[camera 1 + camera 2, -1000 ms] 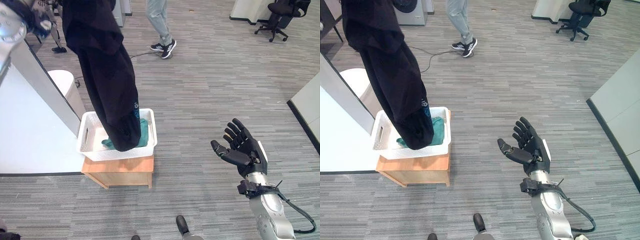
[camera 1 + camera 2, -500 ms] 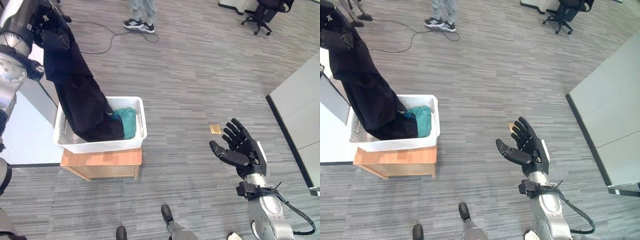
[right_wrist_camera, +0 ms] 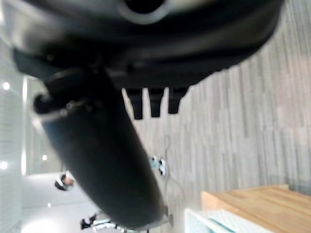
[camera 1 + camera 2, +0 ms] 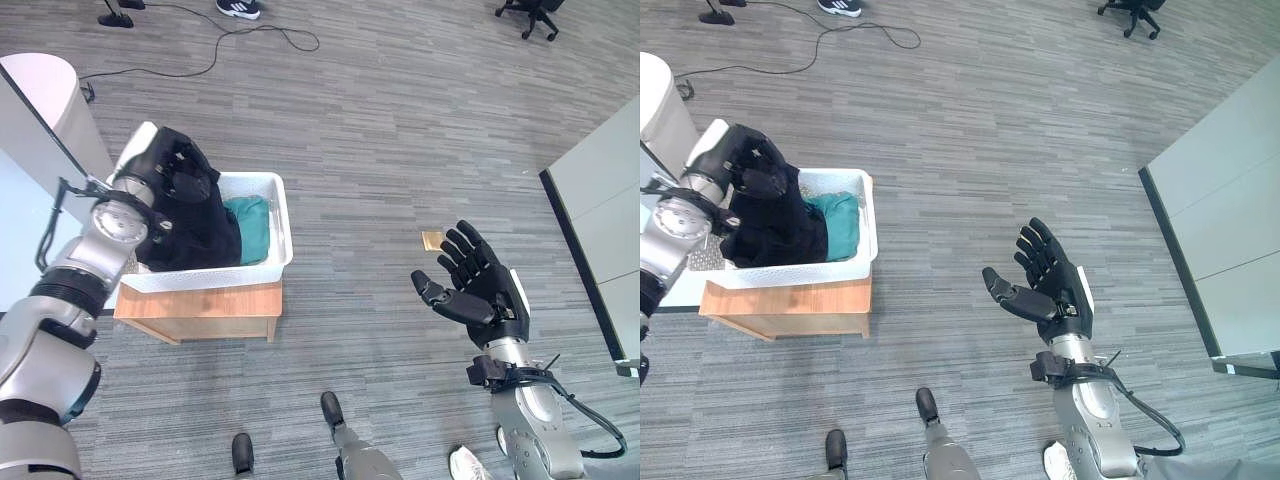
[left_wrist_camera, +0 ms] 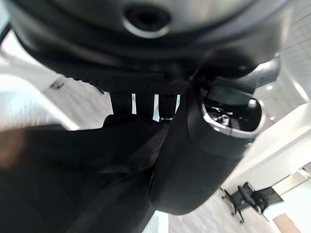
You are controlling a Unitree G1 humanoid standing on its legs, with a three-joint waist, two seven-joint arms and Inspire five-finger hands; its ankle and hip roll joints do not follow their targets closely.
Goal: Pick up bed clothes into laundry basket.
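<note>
Inside the basket (image 4: 282, 232), left robot hand (image 4: 178, 176) grips black garment (image 4: 205, 235) (right (image 4: 478, 288) spread)

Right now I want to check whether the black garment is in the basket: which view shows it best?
The left eye view: the black fabric garment lies in the white perforated plastic laundry basket, the left robot hand on it. The right eye view matches. The left wrist view gives a dark close-up; the right wrist view catches a basket corner.
</note>
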